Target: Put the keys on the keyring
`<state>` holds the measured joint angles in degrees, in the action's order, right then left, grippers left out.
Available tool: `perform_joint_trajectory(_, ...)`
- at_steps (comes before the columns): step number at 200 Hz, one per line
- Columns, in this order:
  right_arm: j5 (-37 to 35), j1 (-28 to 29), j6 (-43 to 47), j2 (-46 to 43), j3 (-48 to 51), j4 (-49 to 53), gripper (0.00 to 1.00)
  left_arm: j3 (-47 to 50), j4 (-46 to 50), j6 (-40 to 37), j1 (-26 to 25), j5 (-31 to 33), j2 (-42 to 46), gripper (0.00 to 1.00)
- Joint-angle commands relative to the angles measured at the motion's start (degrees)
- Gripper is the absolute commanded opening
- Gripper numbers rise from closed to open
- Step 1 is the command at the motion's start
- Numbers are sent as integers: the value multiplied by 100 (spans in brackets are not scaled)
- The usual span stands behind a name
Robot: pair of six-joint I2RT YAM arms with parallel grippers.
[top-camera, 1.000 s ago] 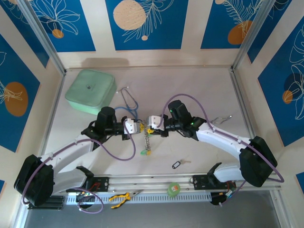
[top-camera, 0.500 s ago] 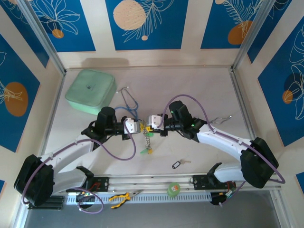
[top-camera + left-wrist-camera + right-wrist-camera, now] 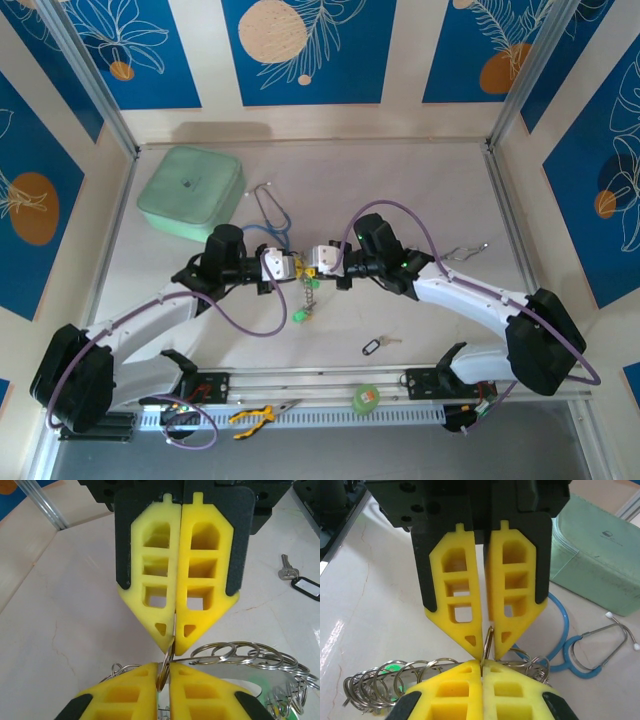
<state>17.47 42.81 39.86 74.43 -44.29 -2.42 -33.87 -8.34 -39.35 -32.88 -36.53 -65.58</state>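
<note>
Pinching the keyring (image 3: 240, 650) tip-to-tip, left gripper (image 3: 164, 669) slightly parted around it, right gripper (image 3: 481, 664) clenched on it; next probably: free one, fetch black-tagged key (image 3: 375, 346) at 5 o'clock.

Left white-and-black arm (image 3: 150, 318): elbow bent, reaching right.
Right white-and-black arm (image 3: 470, 295): elbow bent, reaching left.
Left yellow-fingered hand (image 3: 172, 637): slightly open.
Right yellow-fingered hand (image 3: 487, 645): closed, tips against the left's.

Cream walls (image 3: 210, 60) carrying blue leaf-patterned panels (image 3: 300, 50) enclose a pale, faintly cracked tabletop (image 3: 400, 180), evenly lit.
</note>
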Motion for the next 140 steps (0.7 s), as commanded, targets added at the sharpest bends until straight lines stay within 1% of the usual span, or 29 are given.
perform_joint_trajectory(1,291,146,110,83,-248,97,0,-278,-129,-29,-77,-166,-42,13)
perform_joint_trajectory(18,263,192,154,146,-329,175,0,-297,-125,-53,-82,-195,-51,14)
perform_joint_trajectory(40,261,206,154,173,-359,145,0,-318,-28,-160,-95,-205,-42,0)
perform_joint_trajectory(53,145,214,116,168,-352,128,0,-293,-58,-182,-110,-176,-2,0)
perform_joint_trajectory(56,105,205,90,150,-341,120,2,-281,-70,-171,-108,-157,12,0)
perform_joint_trajectory(68,27,123,-80,14,-240,123,15,-240,-103,-125,-121,-8,62,0)
perform_joint_trajectory(75,48,11,-240,-141,-118,80,20,-219,-129,-53,-115,134,79,0)
perform_joint_trajectory(92,131,-458,-988,-651,326,-291,29,-164,-353,376,-134,639,107,0)
perform_joint_trajectory(108,37,-875,-1763,-1162,769,-669,33,-145,-536,827,-137,1090,102,0)
perform_joint_trajectory(127,-317,-1061,-2833,-1571,1071,-844,33,-185,-648,1357,-137,1390,61,0)
perform_joint_trajectory(140,-660,-1086,-3779,-1697,1083,-644,33,-231,-649,1641,-139,1525,17,0)
